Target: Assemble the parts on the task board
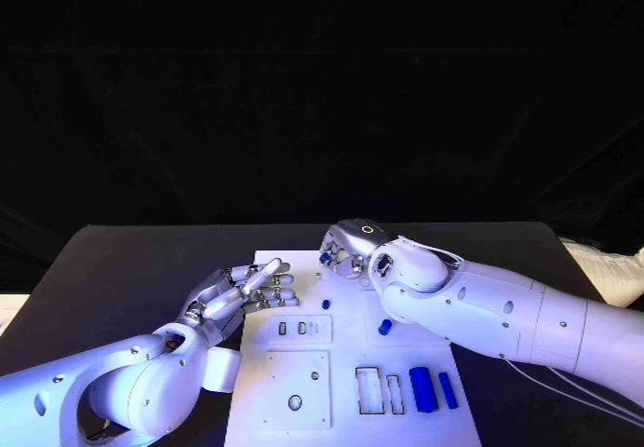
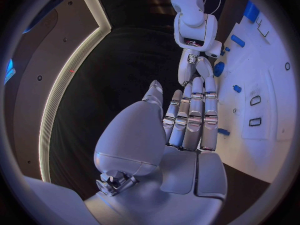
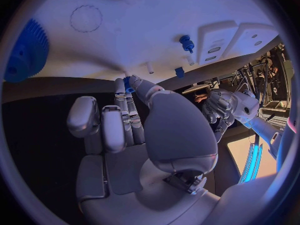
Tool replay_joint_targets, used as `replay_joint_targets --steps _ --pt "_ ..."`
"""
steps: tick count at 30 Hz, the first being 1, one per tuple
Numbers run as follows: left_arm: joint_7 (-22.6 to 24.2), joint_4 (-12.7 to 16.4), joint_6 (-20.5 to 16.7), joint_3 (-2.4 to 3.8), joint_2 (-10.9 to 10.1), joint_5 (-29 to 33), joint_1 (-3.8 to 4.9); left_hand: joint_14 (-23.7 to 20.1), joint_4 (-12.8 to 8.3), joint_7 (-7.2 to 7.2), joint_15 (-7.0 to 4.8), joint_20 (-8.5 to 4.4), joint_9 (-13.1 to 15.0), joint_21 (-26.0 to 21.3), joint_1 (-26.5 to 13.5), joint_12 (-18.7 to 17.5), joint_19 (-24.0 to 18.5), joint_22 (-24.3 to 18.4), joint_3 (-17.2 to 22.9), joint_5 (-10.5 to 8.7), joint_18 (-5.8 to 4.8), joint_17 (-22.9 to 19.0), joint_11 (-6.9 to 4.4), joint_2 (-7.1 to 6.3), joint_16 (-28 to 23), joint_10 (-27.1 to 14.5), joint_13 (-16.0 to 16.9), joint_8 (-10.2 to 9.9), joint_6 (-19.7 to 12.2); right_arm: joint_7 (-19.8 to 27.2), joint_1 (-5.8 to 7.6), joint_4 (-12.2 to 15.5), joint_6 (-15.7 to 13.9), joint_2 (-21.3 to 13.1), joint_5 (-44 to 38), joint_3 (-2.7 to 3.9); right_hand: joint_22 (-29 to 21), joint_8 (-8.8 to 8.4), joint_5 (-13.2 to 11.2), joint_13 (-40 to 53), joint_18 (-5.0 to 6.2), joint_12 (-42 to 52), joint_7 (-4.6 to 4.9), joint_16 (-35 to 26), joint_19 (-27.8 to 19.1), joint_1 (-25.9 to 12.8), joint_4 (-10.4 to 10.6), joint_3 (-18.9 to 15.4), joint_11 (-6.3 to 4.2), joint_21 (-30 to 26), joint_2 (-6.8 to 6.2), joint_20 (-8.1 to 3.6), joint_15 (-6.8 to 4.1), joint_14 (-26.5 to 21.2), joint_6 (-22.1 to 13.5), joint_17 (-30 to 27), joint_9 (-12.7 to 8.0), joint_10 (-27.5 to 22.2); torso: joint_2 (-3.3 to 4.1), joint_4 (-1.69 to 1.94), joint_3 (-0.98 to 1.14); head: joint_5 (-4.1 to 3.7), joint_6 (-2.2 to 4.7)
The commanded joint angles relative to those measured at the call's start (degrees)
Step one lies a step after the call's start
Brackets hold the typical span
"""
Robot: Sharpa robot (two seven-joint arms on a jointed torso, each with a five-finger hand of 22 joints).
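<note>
Task board point(image 1: 302, 372) lies flat at the centre of the black table point(image 1: 121, 270), with blue parts point(image 1: 422, 389) on it. Left hand point(image 1: 248, 291) hovers at the board's left edge, fingers extended, holding nothing. Right hand point(image 1: 352, 250) pinches a small blue part point(image 3: 128, 82) at the far edge.

one white rectangular task board point(image 1: 352, 410) lies on one black table point(image 1: 121, 270). two long blue bar-shaped parts point(image 1: 422, 389) rest side by side on the board. one short blue cylinder point(image 1: 385, 327) and one small blue peg point(image 1: 327, 304) stand there too. one blue toothed gear point(image 3: 26, 50) shows in the right wrist view.
</note>
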Motion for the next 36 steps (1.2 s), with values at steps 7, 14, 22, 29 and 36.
replay_joint_targets --steps 7,14,22,29,36 --pt "0.1 0.2 1.3 0.04 0.1 0.1 0.06 0.2 -0.3 0.16 0.05 0.11 -0.1 0.1 0.6 -0.4 0.4 -0.1 0.0 0.12 0.65 0.1 0.13 -0.11 -0.2 0.3 -0.1 -0.2 0.3 -1.1 0.01 -1.5 1.3 0.9 -1.4 0.01 0.1 -0.25 -0.1 -0.2 -0.85 -0.3 0.56 0.3 -0.1 -0.1 0.5 -0.1 0.32 0.4 -0.21 0.23 0.15 2.7 -0.5 0.0 1.2 -1.2 0.11 0.06 0.01 0.01 -0.15" --pt "0.1 0.2 1.2 0.04 0.1 0.1 0.06 0.2 -0.3 0.16 0.05 0.11 -0.1 0.1 0.6 -0.4 0.4 -0.1 0.0 0.12 0.65 0.1 0.13 -0.11 -0.2 0.3 -0.1 -0.2 0.3 -0.7 0.01 -2.0 1.1 1.4 -1.2 0.0 0.2 -0.59 -0.8 -0.3 -0.83 -0.3 1.14 0.5 -0.5 -0.8 1.3 -0.5 1.02 0.5 -1.48 0.7 0.8 2.6 -2.6 0.0 0.9 -3.4 0.14 0.01 0.01 0.04 -0.34" --pt "0.1 0.1 1.1 0.04 0.0 0.1 0.06 0.2 -0.4 0.17 0.06 0.12 -0.1 0.1 0.6 -0.4 0.5 -0.1 0.0 0.11 0.65 0.1 0.14 -0.11 -0.2 0.3 -0.1 -0.2 0.3 -0.3 0.01 -2.3 0.3 1.3 -0.7 -0.01 -2.4 -0.61 -2.8 -0.4 -0.32 -0.3 1.99 -0.3 -2.5 -1.8 2.6 -2.2 1.95 -0.7 -3.26 1.45 1.75 2.0 -6.1 -2.0 0.1 -7.4 0.2 0.11 -0.05 -0.13 -0.23" --pt "0.1 0.0 1.1 0.04 -0.1 0.1 0.06 0.2 -0.4 0.17 0.06 0.12 -0.1 0.1 0.6 -0.4 0.5 -0.1 0.0 0.11 0.65 0.1 0.14 -0.11 -0.2 0.3 -0.1 -0.2 0.3 0.4 0.0 -0.6 -2.0 -0.3 0.3 -0.02 -6.5 -0.51 -3.1 -0.4 0.48 -0.1 2.48 -2.2 -5.2 -1.1 3.3 -5.5 2.87 -3.0 -3.94 2.3 2.49 1.3 -9.1 -5.4 -0.4 -11.8 0.19 0.29 -0.04 -0.36 -0.05" --pt "0.2 0.1 1.1 0.04 -0.6 0.1 0.06 0.2 -0.4 0.17 0.06 0.12 -0.1 0.1 0.6 -0.4 0.5 -0.1 0.0 0.11 0.65 0.1 0.14 -0.11 -0.2 0.3 -0.1 -0.2 0.3 0.9 -0.02 6.7 -2.9 -7.7 5.3 0.43 -4.1 -0.21 -0.1 0.4 0.12 2.4 2.31 -0.8 -3.5 0.6 3.7 -6.0 1.92 -1.7 -2.82 1.99 1.74 1.9 -7.9 -3.0 -0.2 -6.2 0.14 0.19 -0.09 -0.59 0.27"
